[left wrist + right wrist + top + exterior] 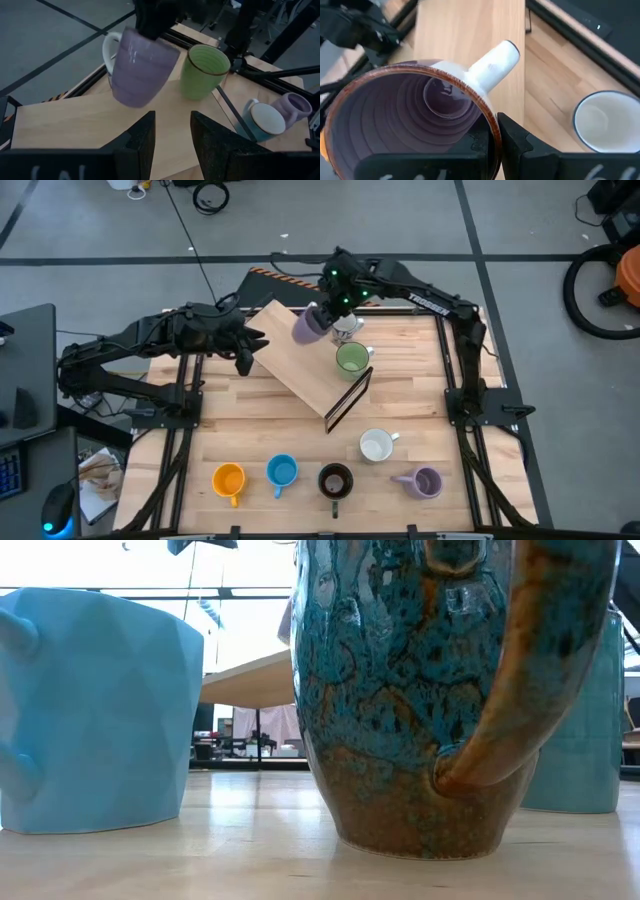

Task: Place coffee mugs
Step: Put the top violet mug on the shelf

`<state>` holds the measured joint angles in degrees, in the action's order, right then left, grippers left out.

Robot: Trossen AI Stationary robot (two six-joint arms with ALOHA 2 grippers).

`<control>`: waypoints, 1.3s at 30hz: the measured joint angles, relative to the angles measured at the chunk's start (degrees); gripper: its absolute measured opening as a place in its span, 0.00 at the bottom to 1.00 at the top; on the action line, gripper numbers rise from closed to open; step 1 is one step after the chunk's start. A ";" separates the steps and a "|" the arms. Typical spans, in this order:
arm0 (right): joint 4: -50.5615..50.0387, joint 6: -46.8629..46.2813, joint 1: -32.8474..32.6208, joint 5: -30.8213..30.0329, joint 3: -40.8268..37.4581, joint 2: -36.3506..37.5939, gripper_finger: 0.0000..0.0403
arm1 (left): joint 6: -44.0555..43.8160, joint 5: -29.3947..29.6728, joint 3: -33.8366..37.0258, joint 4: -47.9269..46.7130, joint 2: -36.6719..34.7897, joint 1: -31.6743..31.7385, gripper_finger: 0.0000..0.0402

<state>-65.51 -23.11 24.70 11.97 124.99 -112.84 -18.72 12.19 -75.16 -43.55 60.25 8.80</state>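
Right gripper (492, 142) pinched shut on lavender mug (308, 326) rim, mug hanging tilted over board (300, 375). Left gripper (172, 132) half open, empty, mug just ahead of its jaws. Risk: thin rim pinch slips, mug drops and knocks green mug (351, 359).

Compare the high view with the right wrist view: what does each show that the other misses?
Only the high view shows the row of mugs at the table's near edge: the orange mug, light blue mug, dark brown mug and a second lavender mug, plus the green mug on the raised wooden board.

Only the right wrist view shows the held mug's ribbed purple inside and the right gripper pinching its rim.

Both show the held lavender mug over the board, with the left gripper nearby.
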 joint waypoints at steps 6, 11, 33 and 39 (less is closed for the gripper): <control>-0.66 0.59 -0.74 0.33 0.02 -1.18 0.07 | 0.07 0.00 0.00 -0.02 0.00 0.00 0.32; -2.73 1.07 -0.81 -0.13 0.00 -2.15 0.07 | 0.07 0.02 0.00 -0.03 0.00 0.00 0.32; -11.46 4.70 -1.00 -4.44 -0.02 -2.45 0.09 | -0.09 0.00 0.00 -0.02 0.00 0.00 0.32; -11.38 4.90 -1.00 -4.41 -0.02 -2.45 0.10 | -0.11 0.00 0.00 -0.02 0.00 -0.02 0.32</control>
<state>-76.88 -18.22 23.70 7.55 124.97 -115.28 -18.83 12.19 -75.16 -43.57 60.25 8.78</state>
